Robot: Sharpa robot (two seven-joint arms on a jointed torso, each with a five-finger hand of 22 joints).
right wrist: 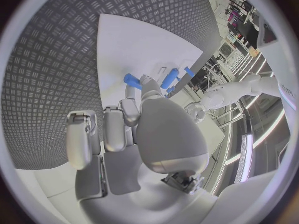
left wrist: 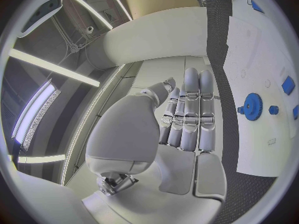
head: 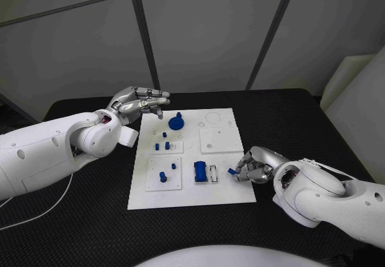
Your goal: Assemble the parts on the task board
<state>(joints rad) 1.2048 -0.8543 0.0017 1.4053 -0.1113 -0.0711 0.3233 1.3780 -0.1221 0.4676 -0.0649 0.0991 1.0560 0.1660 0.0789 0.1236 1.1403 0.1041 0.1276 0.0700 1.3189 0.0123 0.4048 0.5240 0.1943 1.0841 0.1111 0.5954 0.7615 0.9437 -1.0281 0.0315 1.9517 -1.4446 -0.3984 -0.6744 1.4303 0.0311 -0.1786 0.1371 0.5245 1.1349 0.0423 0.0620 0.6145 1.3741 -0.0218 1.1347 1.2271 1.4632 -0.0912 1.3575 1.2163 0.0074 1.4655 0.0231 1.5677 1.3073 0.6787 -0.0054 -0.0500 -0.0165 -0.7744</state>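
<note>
At the board's right edge, a small blue part (head: 232, 172) is pinched in the right hand (head: 255, 167) just off the white board (head: 228, 194) — likely lifted clear for seating beside the blue block (head: 199, 171). Left hand (head: 138, 102) hovers at the far left corner near the blue gear (head: 176, 120), fingers mostly straight, holding nothing — probably keeping clear.

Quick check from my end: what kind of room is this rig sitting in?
Probably a robotics lab or test cell, not a home. A black textured table carries a white task board with small blue parts, such as a blue gear. Plain grey wall panels stand behind it.
</note>
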